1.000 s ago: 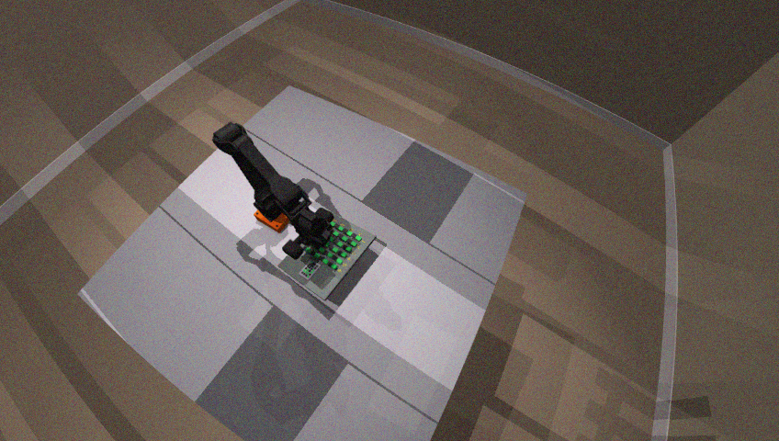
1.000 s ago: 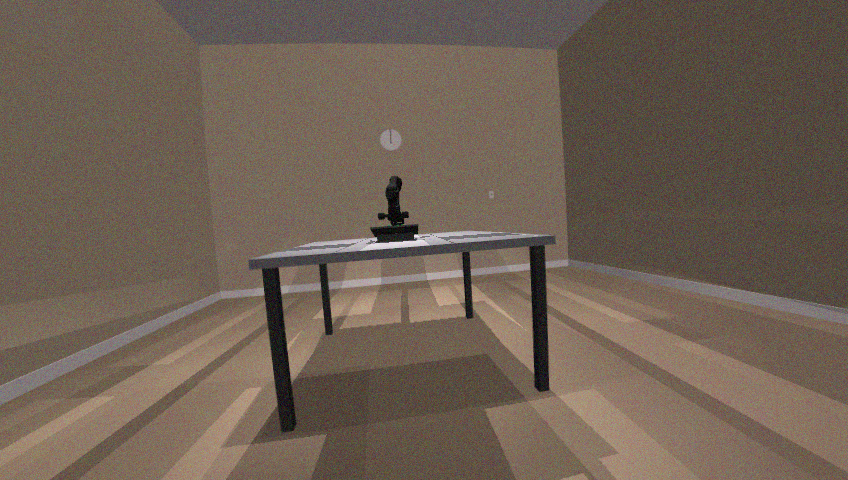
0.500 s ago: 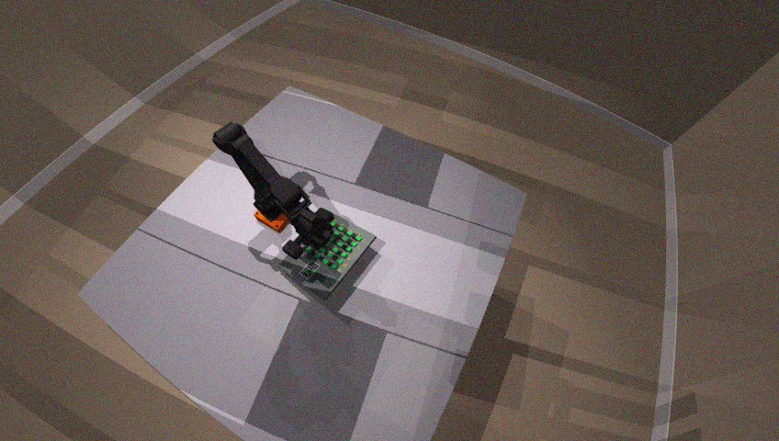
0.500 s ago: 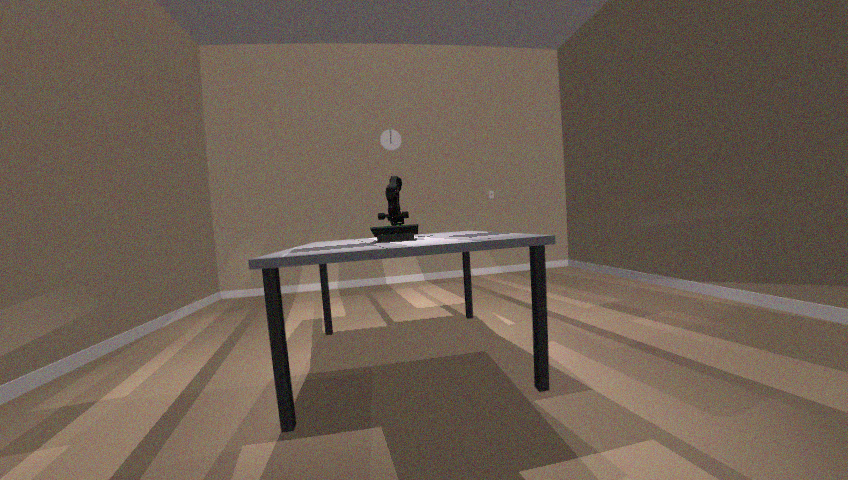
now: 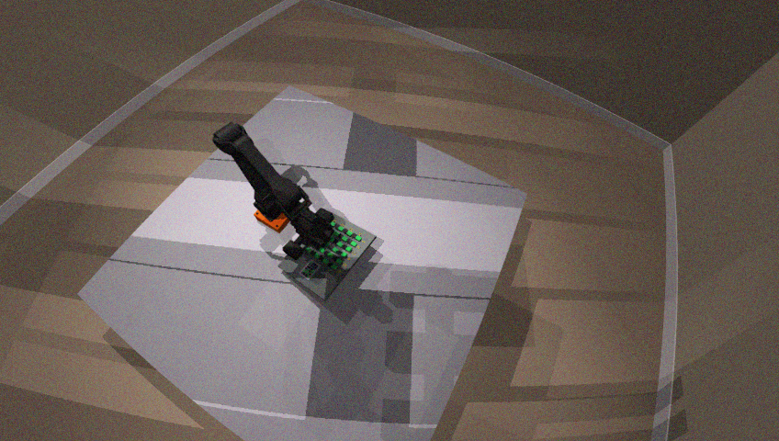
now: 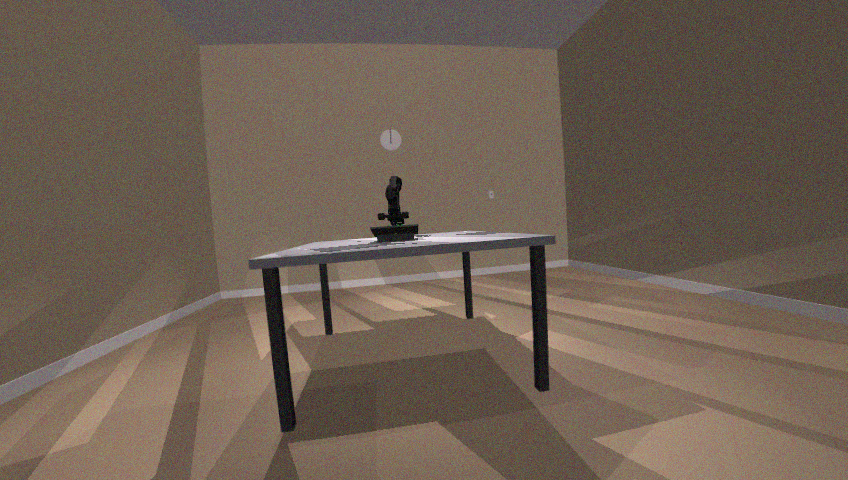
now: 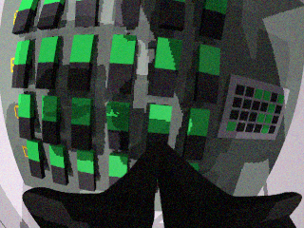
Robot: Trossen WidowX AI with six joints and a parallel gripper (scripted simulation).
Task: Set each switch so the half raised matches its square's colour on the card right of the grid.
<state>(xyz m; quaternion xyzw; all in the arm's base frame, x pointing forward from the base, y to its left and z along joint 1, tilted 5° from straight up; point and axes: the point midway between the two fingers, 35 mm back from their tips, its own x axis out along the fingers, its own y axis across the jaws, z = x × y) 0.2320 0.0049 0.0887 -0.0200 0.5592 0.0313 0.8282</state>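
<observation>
1. A pale grey, four-sided table stood on dark legs.
2. On it, a black jointed robot arm leaned over the panel.
3. That sloping grey switch panel sat near the arm's orange base plate.
4. The black gripper had its fingers together, holding nothing; its tips overlapped a green-and-dark-grey rocker switch in the wrist view. I couldn't tell whether they touched.
5. The small grey-bordered card, with green and dark squares, lay right of the switch grid.
</observation>
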